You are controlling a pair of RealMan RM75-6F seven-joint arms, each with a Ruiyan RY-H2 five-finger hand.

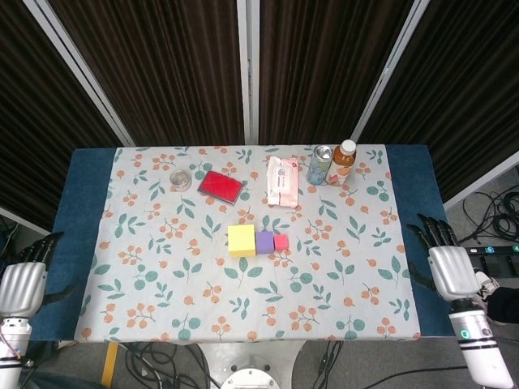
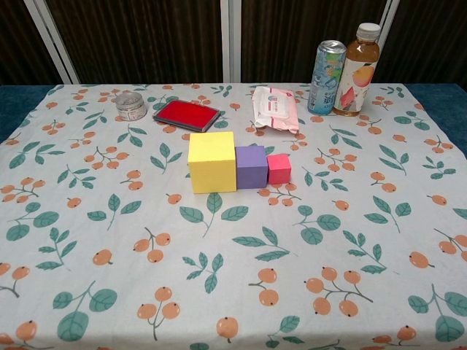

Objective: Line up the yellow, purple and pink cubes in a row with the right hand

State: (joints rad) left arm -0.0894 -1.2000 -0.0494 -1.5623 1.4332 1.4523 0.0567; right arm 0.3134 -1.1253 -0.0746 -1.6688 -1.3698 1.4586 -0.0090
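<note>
Left hand (image 1: 22, 284) hangs empty, fingers apart, at the lower left off the tabletop (image 1: 409, 203). At frame center three cubes touch in one row: yellow cube (image 1: 242, 241), purple cube (image 1: 265, 241), pink cube (image 1: 281, 241). Right hand (image 1: 448, 267) hangs empty, fingers apart, lower right.

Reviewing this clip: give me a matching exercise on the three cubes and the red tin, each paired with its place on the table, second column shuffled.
Things:
1. yellow cube
2. purple cube
3. pink cube
4. red tin

Places:
A. middle of the row, touching both neighbours
B. behind the row, beside the small round tin
C. end of the row nearer the right hand
D. end of the row nearer the left hand

Pairs: 1-D, 2-A, 3-C, 4-B
</note>
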